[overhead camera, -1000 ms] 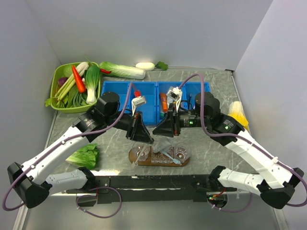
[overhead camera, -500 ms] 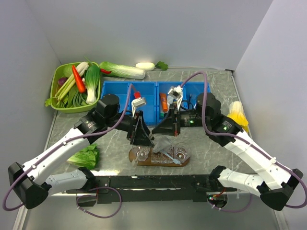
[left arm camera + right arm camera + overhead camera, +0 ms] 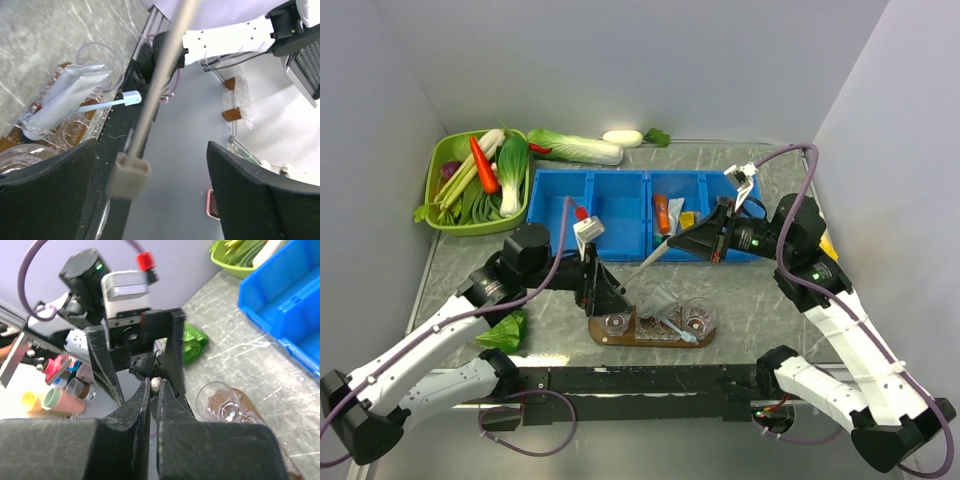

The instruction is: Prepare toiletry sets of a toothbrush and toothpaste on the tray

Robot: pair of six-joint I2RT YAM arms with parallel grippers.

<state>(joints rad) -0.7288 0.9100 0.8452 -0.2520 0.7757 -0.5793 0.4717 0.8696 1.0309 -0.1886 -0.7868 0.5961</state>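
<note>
Left arm: stretched from its base toward the middle of the table, wrist tipped down over the left end of the tray (image 3: 603, 337)
Left gripper (image 3: 610, 298): fingers (image 3: 45, 190) spread wide with nothing gripped; it hangs high above the tray's left end
Right arm: elbow lifted high on the right side, forearm reaching leftward in front of the blue bins (image 3: 620, 205), wrist pointing left and down
Right gripper (image 3: 672, 245): fingers (image 3: 125, 440) pressed together, pinching the top end of the grey toothbrush (image 3: 150, 115)
Grey toothbrush: slants down and left from the right gripper, in the air above the tray; in the left wrist view its lower end sits between the left gripper's spread fingers and touches neither
Toothpaste (image 3: 65, 97): a white tube on the tray, lying slanted among the clear cups (image 3: 698, 318), crimped end higher than the cap end
Pale blue toothbrush (image 3: 107, 103): on the tray, just beside the toothpaste
Tray: on the table in front of the arm bases, between the two arms, well short of the blue bins
</note>
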